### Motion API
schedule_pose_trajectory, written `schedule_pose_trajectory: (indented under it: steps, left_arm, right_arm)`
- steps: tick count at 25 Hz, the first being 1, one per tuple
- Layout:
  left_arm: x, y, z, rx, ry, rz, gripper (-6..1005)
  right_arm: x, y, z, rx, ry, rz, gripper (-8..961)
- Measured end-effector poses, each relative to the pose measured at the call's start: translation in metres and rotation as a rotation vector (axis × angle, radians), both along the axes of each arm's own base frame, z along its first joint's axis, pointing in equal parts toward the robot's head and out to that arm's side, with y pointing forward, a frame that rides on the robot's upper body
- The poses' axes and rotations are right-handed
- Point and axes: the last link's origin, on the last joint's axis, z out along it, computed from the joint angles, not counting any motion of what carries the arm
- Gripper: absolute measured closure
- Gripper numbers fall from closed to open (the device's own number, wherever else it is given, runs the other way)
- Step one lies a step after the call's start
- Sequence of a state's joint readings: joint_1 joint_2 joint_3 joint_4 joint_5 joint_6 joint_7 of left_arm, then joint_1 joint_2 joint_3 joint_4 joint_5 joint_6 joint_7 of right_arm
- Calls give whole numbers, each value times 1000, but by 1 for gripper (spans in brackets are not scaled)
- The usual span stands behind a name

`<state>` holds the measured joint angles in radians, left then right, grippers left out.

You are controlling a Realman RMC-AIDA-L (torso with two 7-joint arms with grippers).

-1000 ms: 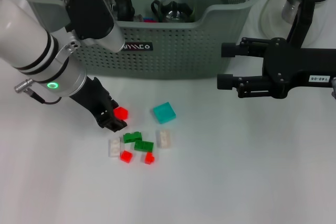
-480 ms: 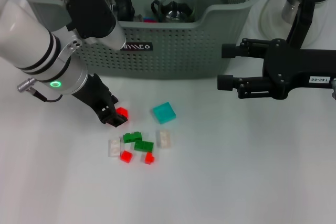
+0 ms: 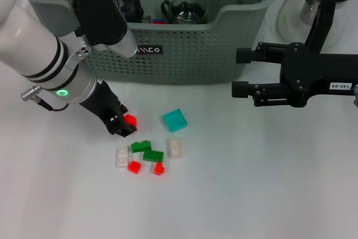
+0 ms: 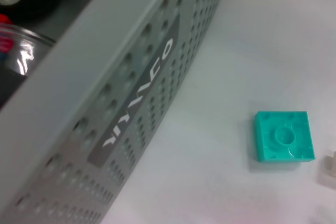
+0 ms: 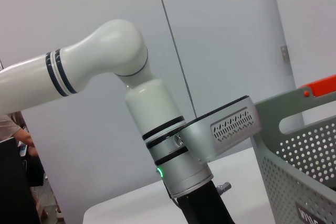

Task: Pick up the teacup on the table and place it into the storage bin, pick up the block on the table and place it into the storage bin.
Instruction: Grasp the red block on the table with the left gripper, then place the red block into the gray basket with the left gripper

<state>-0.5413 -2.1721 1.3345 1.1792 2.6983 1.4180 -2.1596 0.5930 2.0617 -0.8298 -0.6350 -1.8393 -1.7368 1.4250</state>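
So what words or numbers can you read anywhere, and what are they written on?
"140-06": on a small white sticker on the right arm, read upside down in the head view.
White letters on the black label on the storage bin: stylised, too hard to read for sure, maybe "YAMCO".
No letters can be seen on the blocks, such as the teal block.

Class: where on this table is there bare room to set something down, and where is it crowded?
Bare: the table beneath the right claw, and the strip nearest the robot. Crowded: the blocks by the left claw, before the storage bin.
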Motion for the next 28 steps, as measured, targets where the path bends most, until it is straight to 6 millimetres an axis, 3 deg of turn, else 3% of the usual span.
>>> schedule_pose_trajectory:
  steps: [9,14,21,28]
  left_arm:
    - [-1,1,1,19,1,23,666]
    - [0,1,1,19,8,25,811]
    - [3,1,6,23,-6,30,811]
    - [10,-1,38,7,-216,63,811]
  right_arm:
    - [0,-1,-1,-2,-2,0,103]
    - [1,-1,-1,-1,-2,-2,103]
    - [1,-1,-1,-2,-2,-4,102]
    - [1,-1,-1,-3,-2,-4,102]
